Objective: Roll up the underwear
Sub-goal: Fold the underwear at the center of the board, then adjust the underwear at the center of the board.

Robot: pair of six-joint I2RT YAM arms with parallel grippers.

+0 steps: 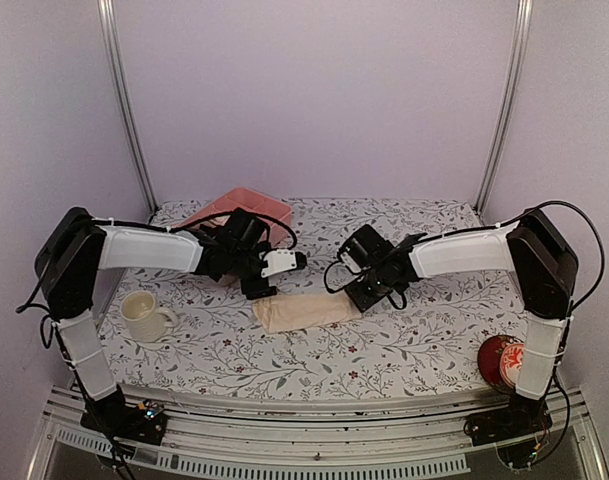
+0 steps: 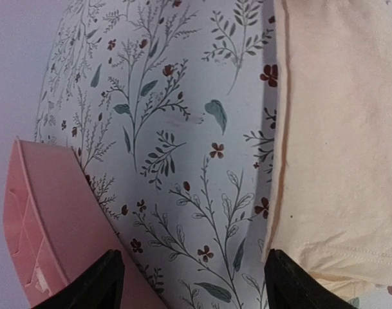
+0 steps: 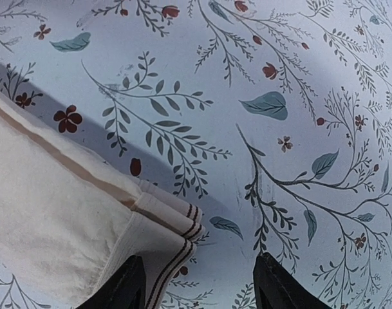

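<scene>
Top view: pale peach-beige fabric garment (image 1: 304, 312) has only the right end covered, by the right gripper (image 3: 199, 286). Jaw gap unreadable from up there. Left wrist: garment clipped by top and right edges. Right wrist: clipped by left and bottom edges; layer count at the brown-striped hem unclear. Both wrist cams show only black fingertips (image 2: 99, 283), the rest cut off at the bottom edge. Pink plastic compartment tray (image 1: 222, 205): near part hidden behind the left arm (image 1: 149, 248) on top view, clipped at bottom on left wrist. Red round container (image 1: 496, 358): right side behind the right arm (image 1: 539, 350), can't identify it.
</scene>
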